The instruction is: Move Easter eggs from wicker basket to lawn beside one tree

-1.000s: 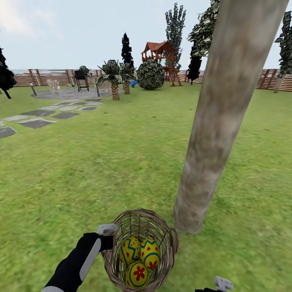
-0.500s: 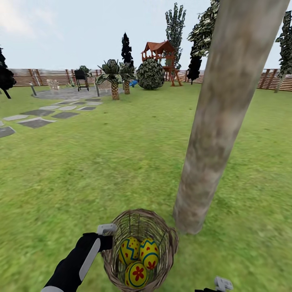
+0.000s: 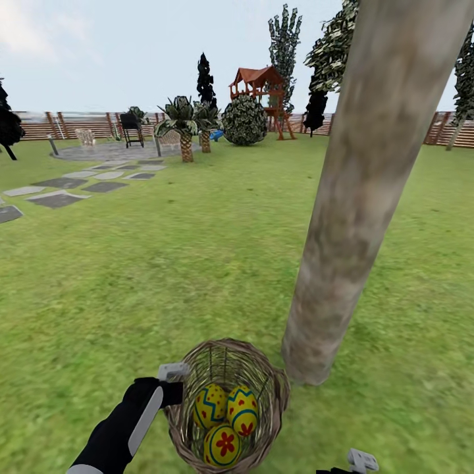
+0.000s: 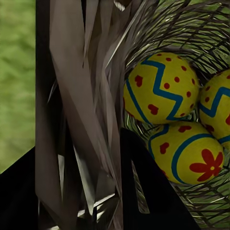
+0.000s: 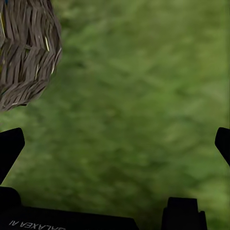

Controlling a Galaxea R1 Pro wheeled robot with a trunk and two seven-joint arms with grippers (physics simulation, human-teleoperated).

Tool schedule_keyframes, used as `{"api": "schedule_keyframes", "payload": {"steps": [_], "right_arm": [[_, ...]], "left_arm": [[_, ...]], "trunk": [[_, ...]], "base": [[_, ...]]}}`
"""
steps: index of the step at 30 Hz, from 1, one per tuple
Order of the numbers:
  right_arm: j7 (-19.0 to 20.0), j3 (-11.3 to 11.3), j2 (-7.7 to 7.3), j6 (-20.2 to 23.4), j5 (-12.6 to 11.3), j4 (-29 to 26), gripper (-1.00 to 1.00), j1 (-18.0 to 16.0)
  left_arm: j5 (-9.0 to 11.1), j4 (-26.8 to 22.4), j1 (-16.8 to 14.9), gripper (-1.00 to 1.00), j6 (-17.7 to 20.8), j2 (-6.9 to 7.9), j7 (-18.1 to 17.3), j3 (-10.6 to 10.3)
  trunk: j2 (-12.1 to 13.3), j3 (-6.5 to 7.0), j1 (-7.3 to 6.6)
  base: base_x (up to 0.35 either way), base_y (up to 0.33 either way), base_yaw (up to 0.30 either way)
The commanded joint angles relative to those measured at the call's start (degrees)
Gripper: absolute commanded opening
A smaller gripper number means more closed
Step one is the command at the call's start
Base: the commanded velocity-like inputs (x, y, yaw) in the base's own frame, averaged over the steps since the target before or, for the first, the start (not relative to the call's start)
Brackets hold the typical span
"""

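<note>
Three yellow Easter eggs lie in the wicker basket (image 3: 278,390): two zigzag ones and a flower one (image 3: 222,446). The basket is held up off the grass, in front and to the left of the foot of the thick pale tree (image 3: 355,217) on the lawn (image 3: 151,276). My left gripper (image 3: 175,390) is shut on the basket's left rim. In the left wrist view the woven wall (image 4: 91,96) runs between its dark fingers, with the eggs (image 4: 160,88) close behind. My right gripper (image 5: 117,141) hangs open over grass, the basket's outer side (image 5: 26,52) beside it.
Grey stepping stones (image 3: 62,197) lead to a paved circle at the far left. Short palms (image 3: 184,128), a round bush (image 3: 245,120), a wooden play tower (image 3: 260,89) and a fence stand far back. Open grass stretches ahead and to the right of the trunk.
</note>
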Motion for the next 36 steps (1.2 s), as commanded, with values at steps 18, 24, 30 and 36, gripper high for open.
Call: {"api": "schedule_keyframes", "payload": {"steps": [18,24,30,36], "right_arm": [[0.28,-0.49,-0.07,0.45,0.21,-0.11,1.0,-0.01],[0.26,-0.49,0.01,0.46,0.21,-0.11,1.0,-0.01],[0.26,-0.49,0.02,0.45,0.21,-0.11,1.0,-0.01],[0.28,-0.49,0.02,0.45,0.21,-0.11,1.0,-0.01]], "left_arm": [[0.91,0.11,-0.04,-1.0,0.1,0.01,0.49,-0.01],[0.91,0.11,-0.04,-1.0,0.1,0.01,0.5,0.05],[0.91,0.11,-0.04,-1.0,0.1,0.01,0.52,0.07],[0.91,0.11,-0.04,-1.0,0.1,0.01,0.5,0.07]], "trunk": [[-7.26,-3.28,3.95],[-9.66,-4.36,5.27],[-12.07,-5.44,6.59],[-14.48,-6.52,7.9]], "base": [[0.0,0.0,0.0],[0.0,0.0,0.0],[0.0,0.0,0.0],[0.0,0.0,0.0]]}}
